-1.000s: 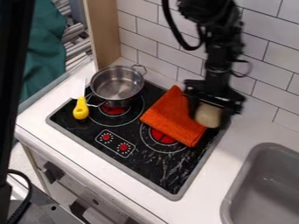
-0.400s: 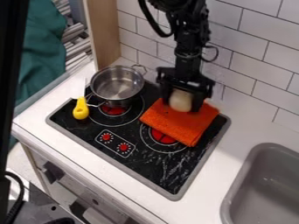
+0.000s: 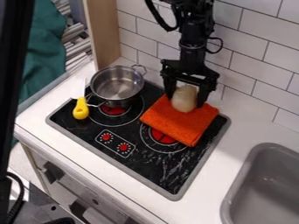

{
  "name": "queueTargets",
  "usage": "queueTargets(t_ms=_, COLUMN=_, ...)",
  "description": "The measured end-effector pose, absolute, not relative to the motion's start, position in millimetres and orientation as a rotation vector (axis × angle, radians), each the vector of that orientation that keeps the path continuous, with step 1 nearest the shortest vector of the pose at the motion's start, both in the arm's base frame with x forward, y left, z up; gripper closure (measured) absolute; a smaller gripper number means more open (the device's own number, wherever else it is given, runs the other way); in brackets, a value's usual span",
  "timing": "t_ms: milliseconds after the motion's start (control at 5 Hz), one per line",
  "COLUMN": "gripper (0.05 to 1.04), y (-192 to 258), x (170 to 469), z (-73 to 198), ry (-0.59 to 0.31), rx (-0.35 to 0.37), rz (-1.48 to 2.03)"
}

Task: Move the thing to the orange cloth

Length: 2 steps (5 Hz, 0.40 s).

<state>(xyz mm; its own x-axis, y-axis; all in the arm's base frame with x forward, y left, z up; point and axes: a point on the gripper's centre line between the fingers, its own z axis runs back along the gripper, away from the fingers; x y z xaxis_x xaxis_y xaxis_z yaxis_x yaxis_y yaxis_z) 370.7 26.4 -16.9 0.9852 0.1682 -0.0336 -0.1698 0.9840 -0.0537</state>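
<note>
You have the pincer (image 3: pixel 186 97) hanging over the upper part of the orange cloth (image 3: pixel 177 124), pinching the pale, rounded thing (image 3: pixel 184 99) between its two fingers, though you can't tell whether that thing touches the fabric below. The cloth lies slantwise on the black stovetop (image 3: pixel 151 168), partly across a red burner (image 3: pixel 162 137). To its left in your view are the metal pot (image 3: pixel 117 83) and, beyond that, a yellow-handled utensil (image 3: pixel 81 109).
</note>
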Motion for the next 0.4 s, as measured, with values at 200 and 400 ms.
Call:
queueTargets(t_ms=200, gripper=0.077, y=25.8, x=360.8, z=4.2, ry=-0.001, rx=-0.051, rz=0.181)
queueTargets(t_ms=400, gripper=0.077, y=22.1, x=333.4, z=37.5, ry=-0.066, rx=-0.058, rz=0.192)
